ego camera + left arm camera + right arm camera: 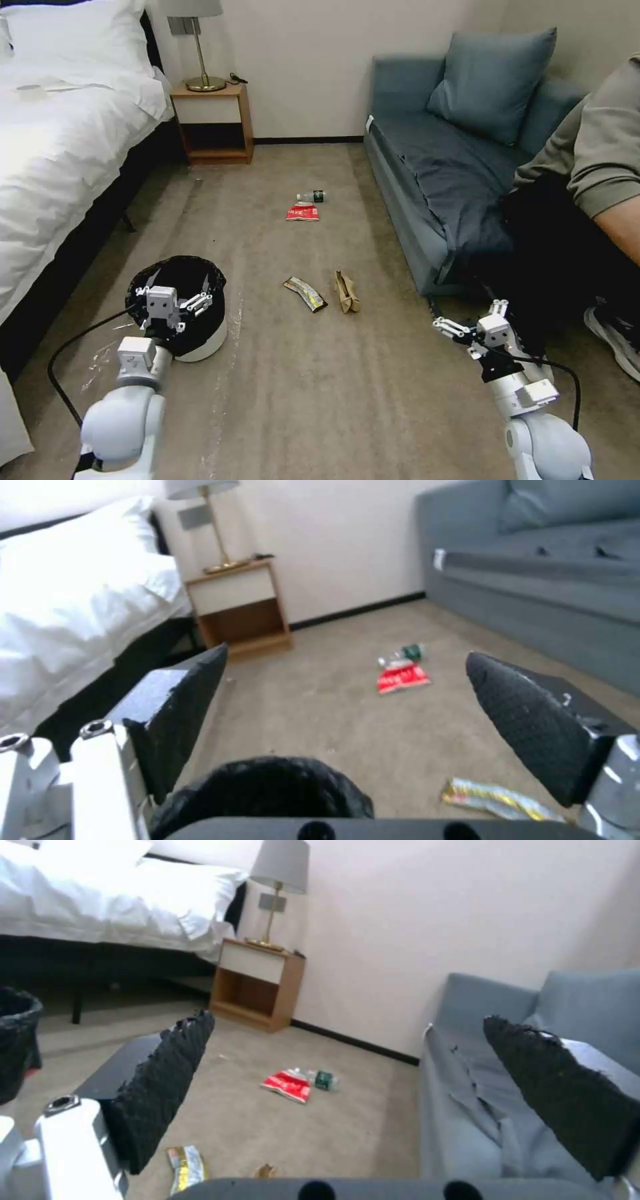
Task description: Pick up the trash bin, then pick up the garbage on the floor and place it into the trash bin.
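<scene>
In the head view, lower left, I had the left gripper (175, 301) spread over the trash bin (200, 333), bin pickup unfinished; right gripper (470, 319) waited spread, lower right. Left wrist view: bag (267, 790) below the pads (180, 705). Right wrist view: snack packet (288, 1086) centre. Next, I judged, descend and clamp the rim.

Glossy grey-white rounded arms; black cables; white left gripper (175, 298), right gripper (471, 317); black textured pads (533, 720).
</scene>
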Motion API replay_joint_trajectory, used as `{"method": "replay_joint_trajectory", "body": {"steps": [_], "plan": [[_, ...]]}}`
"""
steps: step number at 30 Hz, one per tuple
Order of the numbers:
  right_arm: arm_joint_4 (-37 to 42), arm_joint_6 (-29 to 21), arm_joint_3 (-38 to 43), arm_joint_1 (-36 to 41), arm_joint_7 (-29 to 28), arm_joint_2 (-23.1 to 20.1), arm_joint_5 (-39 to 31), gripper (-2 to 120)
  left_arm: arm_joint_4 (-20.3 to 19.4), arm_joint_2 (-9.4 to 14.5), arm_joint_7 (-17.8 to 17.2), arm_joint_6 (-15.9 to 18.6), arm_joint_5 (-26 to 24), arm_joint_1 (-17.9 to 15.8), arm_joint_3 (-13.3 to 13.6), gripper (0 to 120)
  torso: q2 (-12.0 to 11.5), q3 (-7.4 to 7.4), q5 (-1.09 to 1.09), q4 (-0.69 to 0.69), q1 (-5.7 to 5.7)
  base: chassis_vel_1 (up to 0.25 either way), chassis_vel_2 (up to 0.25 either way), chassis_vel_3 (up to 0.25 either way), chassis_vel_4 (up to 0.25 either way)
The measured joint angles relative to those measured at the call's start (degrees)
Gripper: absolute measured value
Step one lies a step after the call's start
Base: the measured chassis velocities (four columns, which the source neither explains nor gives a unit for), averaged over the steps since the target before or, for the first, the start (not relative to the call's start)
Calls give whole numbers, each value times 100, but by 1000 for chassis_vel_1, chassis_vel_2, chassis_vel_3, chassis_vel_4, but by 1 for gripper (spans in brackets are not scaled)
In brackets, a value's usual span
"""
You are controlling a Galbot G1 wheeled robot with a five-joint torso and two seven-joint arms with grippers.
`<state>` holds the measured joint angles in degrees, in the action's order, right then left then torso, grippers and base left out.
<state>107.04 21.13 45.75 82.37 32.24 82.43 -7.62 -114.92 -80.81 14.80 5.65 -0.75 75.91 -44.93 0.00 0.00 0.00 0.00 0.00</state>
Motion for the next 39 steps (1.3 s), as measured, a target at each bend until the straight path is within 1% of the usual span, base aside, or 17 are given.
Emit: {"method": "replay_joint_trajectory", "body": {"steps": [1, 2, 3, 4, 5, 8, 9, 10, 11, 12, 13, 14, 15, 17, 25, 27, 39], "plan": [[0, 12, -1, 13, -22, -1, 1, 100, 9, -39, -419, 243, -86, -81, -6, 93, 0, 0, 0, 0, 0, 0, 0, 0, 0], [0, 12, -1, 13, -22, -1, 1, 100, 9, -39, -419, 243, -86, -81, -6, 93, 0, 0, 0, 0, 0, 0, 0, 0, 0], [-3, 22, -5, 21, -105, 0, 4, 100, 4, -81, -804, 445, -169, -115, 22, 93, 0, 0, 0, 0, 0, 0, 0, 0, 0], [-30, 56, -12, 18, -244, 0, 3, 100, -19, -167, -1443, 711, -328, -133, 112, 94, 0, 0, -1, 0, 0, 0, 0, 0, 0], [-30, 56, -12, 18, -244, 0, 3, 100, -19, -167, -1443, 711, -328, -133, 112, 94, 0, 0, -1, 0, 0, 0, 0, 0, 0], [-38, 48, 19, 43, -348, -52, -11, 100, -103, -330, -2429, 993, -743, -117, 147, 94, 0, 0, -1, 0, 0, 0, 0, 0, 0], [-38, 48, 19, 43, -348, -52, -11, 100, -103, -330, -2429, 993, -743, -117, 147, 94, 0, 0, -1, 0, 0, 0, 0, 0, 0], [-23, 39, 36, 59, -376, -74, -12, 100, -112, -350, -2768, 1058, -863, -115, 128, 94, 0, 0, 0, 0, 0, 0, 0, 0, 0], [-19, 36, 41, 62, -386, -79, -12, 100, -112, -352, -2863, 1071, -904, -117, 123, 94, 0, 0, 0, 0, 0, 0, 0, 0, 0], [-2, 30, 60, 73, -430, -97, -9, 100, -95, -358, -3297, 1137, -1163, -159, 92, 94, 0, 0, 0, 1, 0, 0, 0, 0, 0], [-2, 30, 60, 73, -430, -97, -9, 100, -95, -358, -3297, 1137, -1163, -159, 92, 94, 0, 0, 0, 1, 0, 0, 0, 0, 0], [-5, 46, 77, 75, -454, -98, -2, 100, 1, -358, -3764, 1219, -1617, -264, 31, 94, 0, 0, 0, 1, 0, 0, 0, 0, 0], [-5, 46, 77, 75, -454, -98, -2, 100, 1, -358, -3764, 1219, -1617, -264, 31, 94, 0, 0, 0, 1, 0, 0, 0, 0, 0], [-57, 87, 79, 96, -465, -90, 0, 100, 321, -317, -4320, 1419, -2397, -551, -109, 94, 0, 0, 0, 1, 0, 0, 0, 0, 0], [-88, 130, 79, 105, -466, -97, 4, 100, 1005, -211, -4804, 1683, -3101, -1163, -186, 90, 0, 0, -1, 0, 0, 0, 0, 0, 0], [-97, 139, 96, 114, -473, -106, -5, 100, 1211, -202, -5099, 1937, -3565, -1426, -180, 88, 0, 0, -1, 0, 0, 0, 0, 0, 0], [-113, 149, 166, 137, -780, -144, -50, 100, 1872, -94, -5857, 2511, -3877, -2027, -169, 100, 0, 0, 0, 0, 0, 0, 0, 0, 0]]}}
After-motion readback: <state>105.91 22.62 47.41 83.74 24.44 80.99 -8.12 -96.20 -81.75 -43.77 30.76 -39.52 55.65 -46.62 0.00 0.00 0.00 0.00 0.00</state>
